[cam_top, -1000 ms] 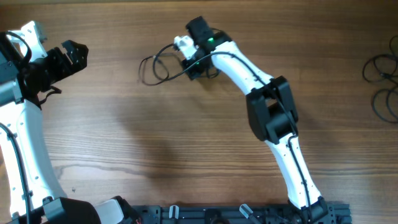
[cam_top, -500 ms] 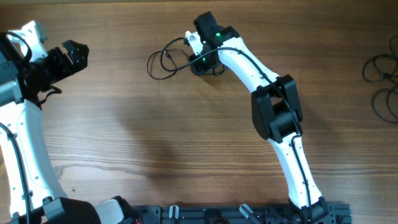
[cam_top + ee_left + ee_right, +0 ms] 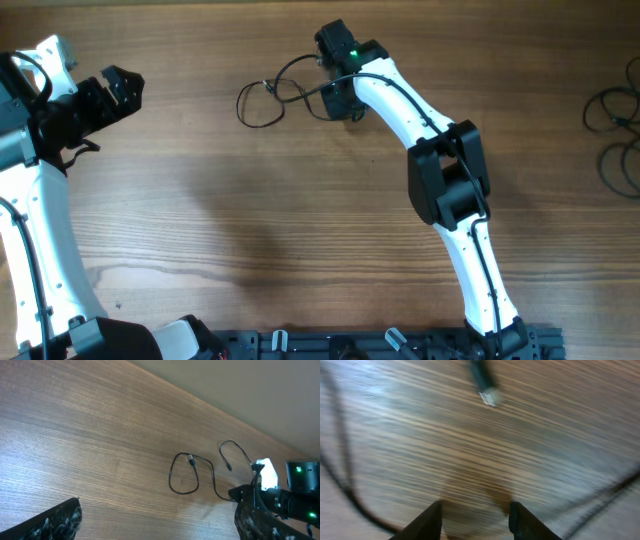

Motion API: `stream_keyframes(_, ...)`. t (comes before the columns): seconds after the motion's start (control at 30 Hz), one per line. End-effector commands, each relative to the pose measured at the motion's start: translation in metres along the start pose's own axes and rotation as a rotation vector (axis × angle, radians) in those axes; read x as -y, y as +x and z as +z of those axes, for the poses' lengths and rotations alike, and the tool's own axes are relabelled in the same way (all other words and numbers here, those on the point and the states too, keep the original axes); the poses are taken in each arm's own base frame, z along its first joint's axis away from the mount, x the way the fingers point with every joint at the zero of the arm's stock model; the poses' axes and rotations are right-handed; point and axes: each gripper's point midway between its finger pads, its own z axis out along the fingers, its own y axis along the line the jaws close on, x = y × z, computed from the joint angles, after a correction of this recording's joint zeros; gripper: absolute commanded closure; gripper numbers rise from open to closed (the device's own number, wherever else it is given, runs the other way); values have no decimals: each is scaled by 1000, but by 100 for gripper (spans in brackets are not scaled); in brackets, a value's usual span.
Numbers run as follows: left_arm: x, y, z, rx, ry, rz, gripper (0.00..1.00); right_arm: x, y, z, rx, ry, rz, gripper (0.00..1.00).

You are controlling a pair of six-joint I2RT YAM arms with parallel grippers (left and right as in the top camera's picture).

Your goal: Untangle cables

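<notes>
**Thin black cable lies loose on the wood beside half-parted right fingers**

The table (image 3: 200,220) is brown wood with a fine, straight grain and a matt surface. On it, toward the far middle, lies the cable (image 3: 265,100): a very thin black wire, bent into one rounded loop with a slack arc running off toward the right arm. In the left wrist view the cable (image 3: 190,459) shows a small metal-tipped plug at the top of its loop. The right wrist view, blurred, shows a short black plug end (image 3: 482,382) with a pale tip lying flat on the grain.

The right gripper (image 3: 338,102) sits just beside the arc's end. Its fingers (image 3: 427,520) are dark, wedge-shaped, and stand partly apart with only bare wood between them; they hold nothing.

The left gripper (image 3: 118,85) hangs well apart at the far left, its rough black fingers (image 3: 50,522) spread wide and empty.

Two more coils (image 3: 612,108) of thin black wire lie at the right edge.
</notes>
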Motion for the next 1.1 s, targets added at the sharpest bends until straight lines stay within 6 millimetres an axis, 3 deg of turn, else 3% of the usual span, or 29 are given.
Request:
stream_keyframes(0.0,9,-4,-6,9,21,6,0,32,19,12,-53,155,80,53)
stream_keyframes(0.37,8,3,-6,-17,19,43,1,40,21,5,-52,201,151,52)
stream_keyframes(0.7,8,3,-5,-18,19,42,1,57,4,-29,32,276,160,44)
stream_keyframes(1.07,8,6,-5,-27,18,38,1,54,21,-32,-17,263,304,40)
